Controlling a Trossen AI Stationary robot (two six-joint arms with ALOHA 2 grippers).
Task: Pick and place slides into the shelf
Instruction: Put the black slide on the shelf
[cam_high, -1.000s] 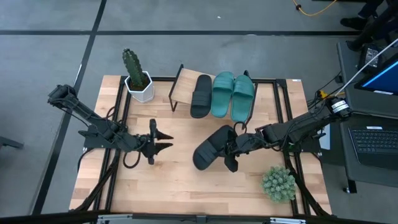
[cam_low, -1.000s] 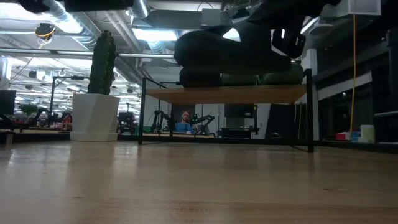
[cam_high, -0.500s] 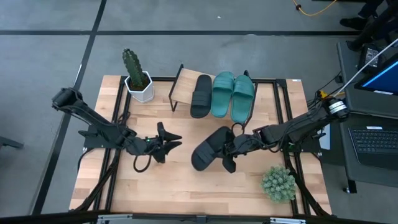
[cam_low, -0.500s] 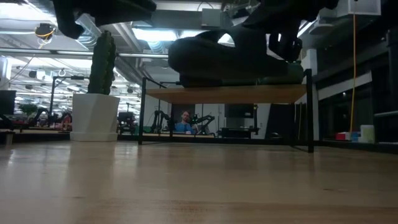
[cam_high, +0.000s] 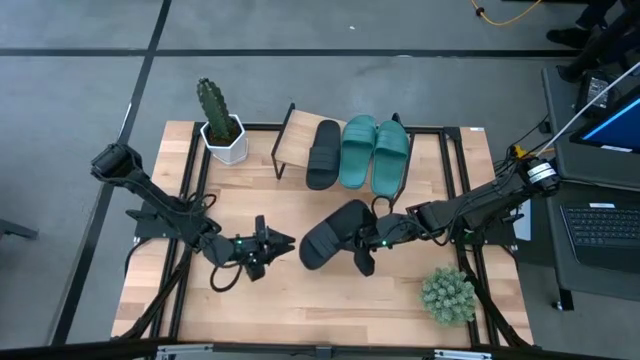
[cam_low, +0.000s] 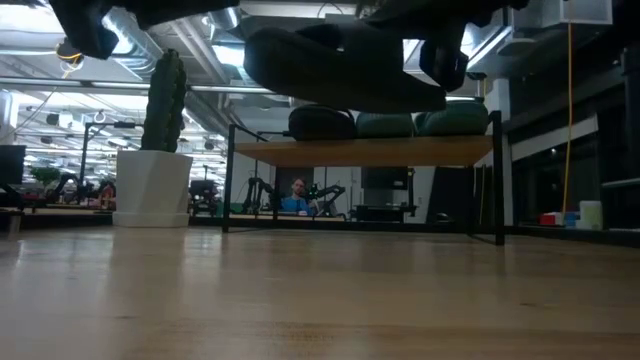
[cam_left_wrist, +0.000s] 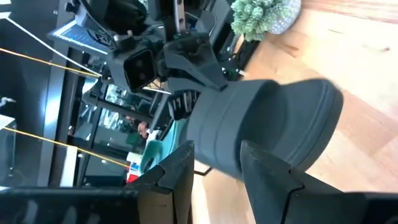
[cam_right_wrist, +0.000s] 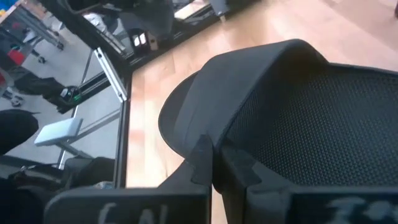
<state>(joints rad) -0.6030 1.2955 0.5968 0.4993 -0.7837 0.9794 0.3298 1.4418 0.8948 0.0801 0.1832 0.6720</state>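
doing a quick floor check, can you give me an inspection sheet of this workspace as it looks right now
surface: wooden tabletop, bare in front
job's things: shelf holds one black slide and two teal slides; second black slide held off the table
clutter: potted cactus beside shelf; green pom-pom plant at the front right corner
grippers: right gripper shut on second black slide; left gripper open, facing its toe
cables: yellow cable on floor
surroundings: laptop on right; person behind shelf
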